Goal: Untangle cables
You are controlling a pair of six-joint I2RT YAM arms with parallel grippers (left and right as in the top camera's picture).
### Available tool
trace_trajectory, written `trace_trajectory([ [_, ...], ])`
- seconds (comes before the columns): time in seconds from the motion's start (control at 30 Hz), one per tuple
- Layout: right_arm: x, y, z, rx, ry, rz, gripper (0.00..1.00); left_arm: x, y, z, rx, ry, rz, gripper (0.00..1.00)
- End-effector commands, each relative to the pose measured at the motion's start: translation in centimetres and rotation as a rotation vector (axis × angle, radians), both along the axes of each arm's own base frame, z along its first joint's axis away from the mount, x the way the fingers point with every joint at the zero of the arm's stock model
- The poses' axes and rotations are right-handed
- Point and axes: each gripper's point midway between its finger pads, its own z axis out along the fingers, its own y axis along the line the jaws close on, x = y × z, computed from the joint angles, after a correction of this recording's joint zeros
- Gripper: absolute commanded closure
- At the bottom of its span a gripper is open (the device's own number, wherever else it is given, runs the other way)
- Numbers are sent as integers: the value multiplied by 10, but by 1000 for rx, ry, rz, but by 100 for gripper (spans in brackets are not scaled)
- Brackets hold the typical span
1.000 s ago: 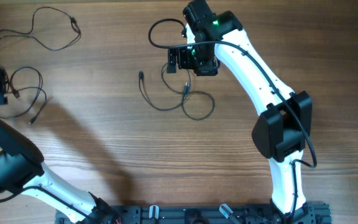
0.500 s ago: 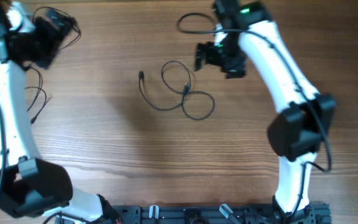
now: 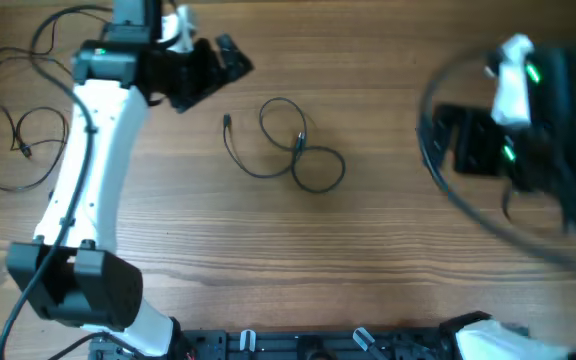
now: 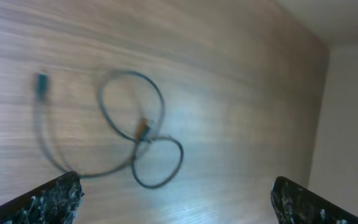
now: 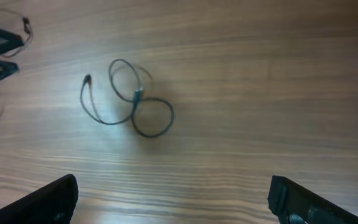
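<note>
Desk (image 3: 368, 250): pale brown wood grain, seen from overhead and from both wrist cameras.
Middle cable (image 3: 293, 152): a thin black wire near the centre of the desk, lying flat in two overlapping loops, with a curved tail that ends in a tiny plug. It sits between the two arms and neither touches it.
Left-edge cables (image 3: 23, 140): more thin black wires in loose loops at the left side of the desk, well apart from the middle cable.
Corner wire (image 3: 3, 62): one thin strand trailing at the far-left corner.
Left arm (image 3: 88, 170): white, stretched from the near edge of the desk toward the far side.
Left tool (image 3: 220, 72): open, with its fingers spread wide and nothing between them. It is near the plug end of the middle cable but apart from it.
Left wrist view: the middle cable (image 4: 135, 140) is slightly blurred left of centre, and dark fingertips (image 4: 55, 199) show at the bottom corners.
Right arm (image 3: 558, 110): heavily blurred at the right side of the desk.
Right tool (image 5: 173, 186): open and empty, with its fingertips (image 5: 316, 202) at the two bottom corners of its own view. The middle cable (image 5: 129, 102) lies well beyond them.
</note>
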Motion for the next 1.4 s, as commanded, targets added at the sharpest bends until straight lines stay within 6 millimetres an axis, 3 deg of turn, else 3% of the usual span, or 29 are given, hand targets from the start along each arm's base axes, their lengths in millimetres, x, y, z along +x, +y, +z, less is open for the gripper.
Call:
trace_trajectory([
  [0.0,-24,-37,-1,-65,-56,-173,0,-11,-52,-21,35,24,-120,0],
  [0.1,-37,-43,-10,-41,-46,-229,0,-8,-77,-55,120,77,-78,0],
  [0.2,-36,-42,-17,-47,-23,-227,0,-4,-99,-87,184,92,-85,2],
  [0.3,-29,-40,-27,-65,19,-226,0,-3,-108,-121,254,142,-21,5],
  [0.37,-21,-37,-39,-81,66,-223,0,7,-104,-144,321,155,125,15],
  [0.43,-13,-32,-49,-90,110,-215,0,15,-100,-158,337,167,242,12],
  [0.57,17,-13,-69,-66,180,-184,0,36,-118,-182,287,128,266,10],
  [0.6,26,-7,-76,-57,203,-170,0,37,-122,-189,288,129,262,22],
  [0.67,33,4,-90,-34,265,-145,0,37,-125,-191,288,125,256,27],
  [0.8,36,15,-106,-15,344,-122,0,47,-121,-191,306,77,286,34],
  [0.93,34,15,-108,-16,361,-116,0,46,-123,-209,322,96,279,32],
  [1.0,34,15,-108,-24,358,-100,0,46,-124,-209,319,93,278,37],
  [1.07,34,16,-108,-24,357,-98,0,49,-126,-208,311,83,280,50],
  [1.17,33,15,-108,-26,361,-97,0,49,-126,-203,310,78,277,88],
  [1.2,33,15,-108,-26,360,-98,0,49,-126,-194,302,68,278,89],
  [1.27,34,16,-108,-25,356,-97,0,52,-127,-155,257,13,285,95],
  [1.37,35,16,-108,-25,354,-97,0,54,-127,-88,171,-93,302,96],
])
